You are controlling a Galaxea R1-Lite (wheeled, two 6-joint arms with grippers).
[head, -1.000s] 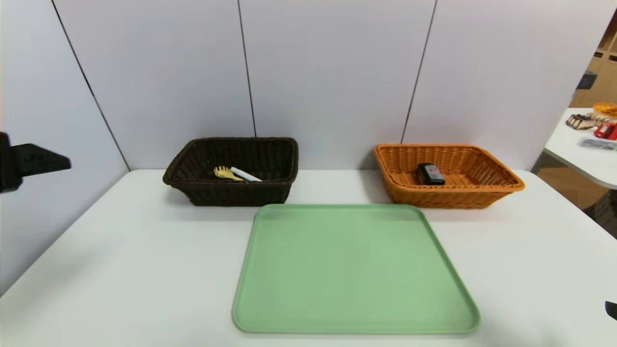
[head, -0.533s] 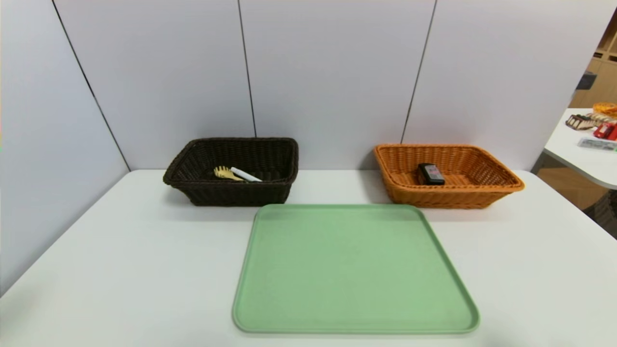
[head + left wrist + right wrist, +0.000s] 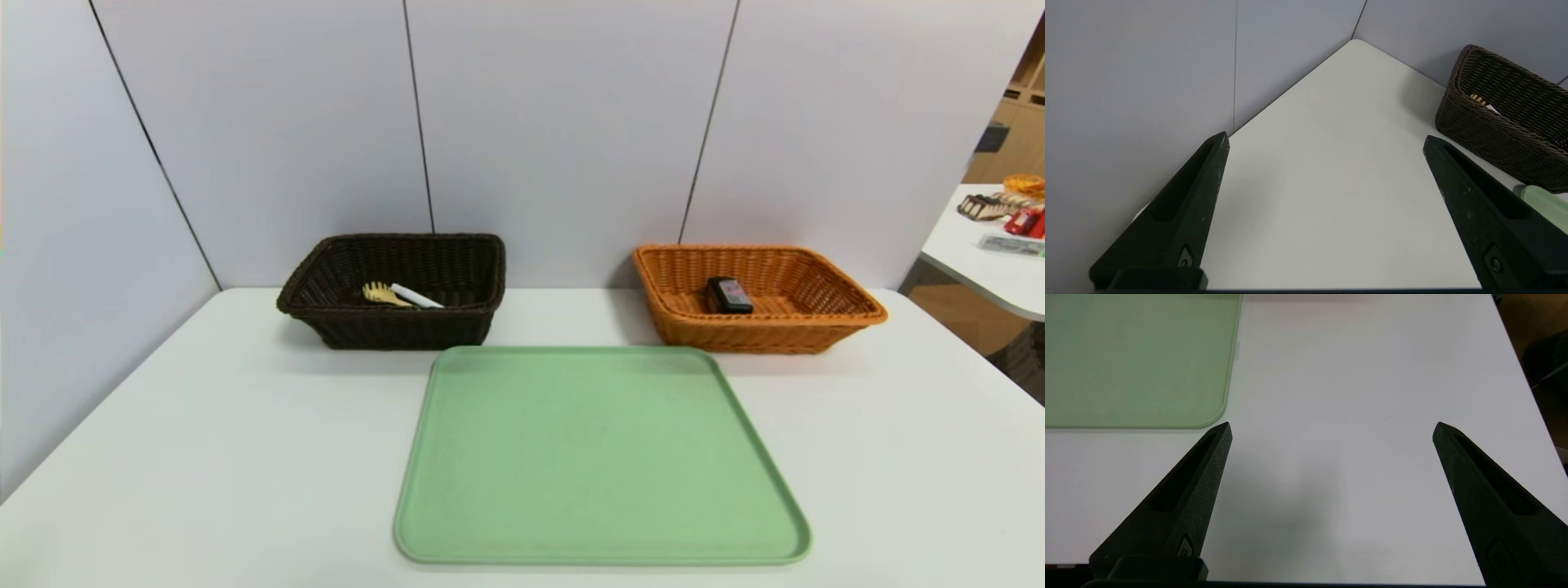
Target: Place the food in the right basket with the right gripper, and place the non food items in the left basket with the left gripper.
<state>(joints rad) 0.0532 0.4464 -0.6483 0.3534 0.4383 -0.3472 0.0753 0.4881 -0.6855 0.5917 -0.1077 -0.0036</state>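
Our left claw (image 3: 1326, 141) and right claw (image 3: 1333, 432) hang wide open over the table, both holding nothing. Smooth green tray (image 3: 600, 457), rounded corners. Behind: dark wicker basket (image 3: 392, 331) with yellow spoon (image 3: 381, 293), white marker (image 3: 416, 296); orange wicker basket (image 3: 759, 335) with boxy black carton (image 3: 728, 296), pale label.

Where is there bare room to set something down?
The green tray is bare, as is the white table on both sides of it. It is crowded where the dark basket and orange basket stand against the tray's far edge.
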